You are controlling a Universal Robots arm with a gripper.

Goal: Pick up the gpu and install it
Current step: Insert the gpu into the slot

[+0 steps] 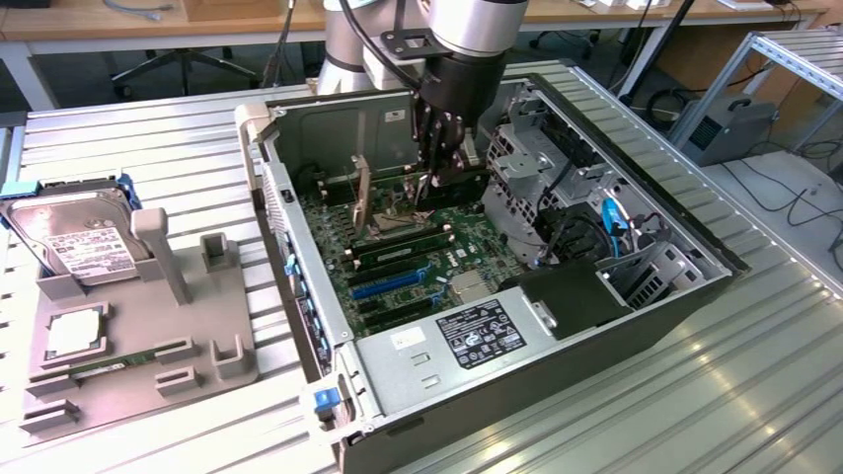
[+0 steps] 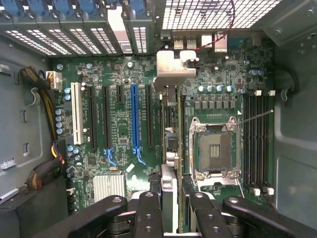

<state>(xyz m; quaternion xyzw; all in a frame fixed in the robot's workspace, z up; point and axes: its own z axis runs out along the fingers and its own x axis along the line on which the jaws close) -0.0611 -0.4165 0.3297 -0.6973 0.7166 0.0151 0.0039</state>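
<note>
The hand is lowered inside the open computer case, its fingers pinching the gpu on edge. The card is held upright over the motherboard, between the blue slot and the processor socket, with its silvery bracket toward the rear vents. Whether it is seated in a slot cannot be told. On the worktop beside the case, a hard drive is kept in a grey holder.
</note>
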